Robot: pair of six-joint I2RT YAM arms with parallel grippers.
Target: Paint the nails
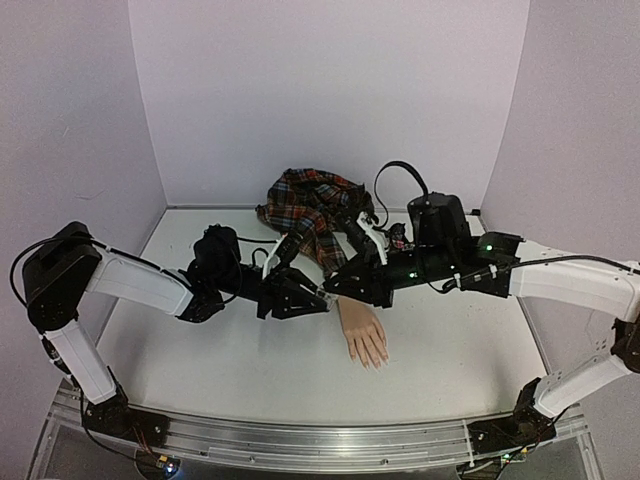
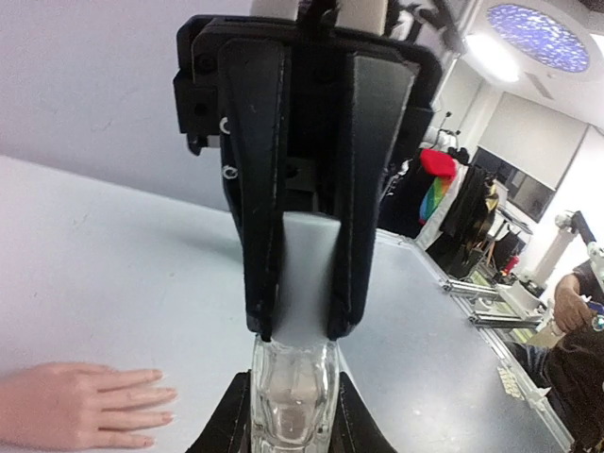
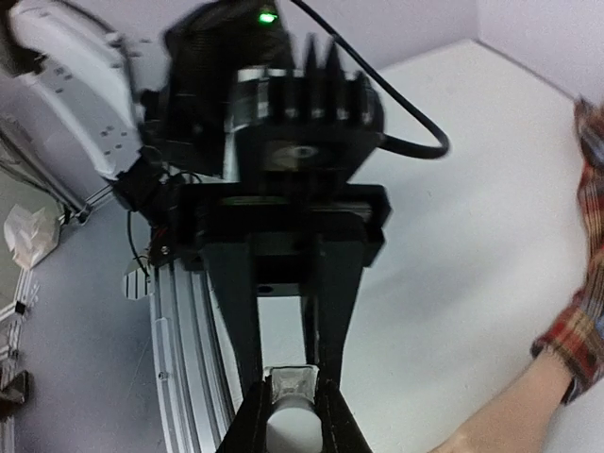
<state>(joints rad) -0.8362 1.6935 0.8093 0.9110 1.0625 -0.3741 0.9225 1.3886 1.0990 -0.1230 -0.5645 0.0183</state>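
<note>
Left end effector (image 2: 291,420): pinched the body of a small clear glass bottle (image 2: 293,373) between its fingers and held it in the air above the middle of the table.
Right end effector (image 2: 304,326): faced the left one, fingers clamped on the pale cap (image 2: 307,260) at the bottle's top.
Why held so: one arm steadied the glass while the other gripped the cap. I judged this to be the set-up for twisting the cap off, probably with a brush under it, though no brush showed.
Nails (image 2: 166,394): at the tips of the mannequin hand (image 1: 362,335), bare and pale, with no paint that I could make out.
Mannequin hand: lay flat, back upward, near the middle of the table and a little toward the right edge, with its fingers pointing at the near edge. It sat just below and beside the joined end effectors and touched neither.
Why placed so: with the fingers close together and the nails facing up, a brush could reach them from above.
Plaid sleeve (image 1: 310,205): bunched up toward the far edge, partly hidden behind the arms.
Table (image 1: 250,370): plain white and matte, with a metal rail (image 1: 300,445) along the near edge where the arm bases were bolted.
Room: pale lilac walls closed in the far, left and right edges. Past the open side, the left wrist view showed a bright ceiling lamp, benches and a seated person.
</note>
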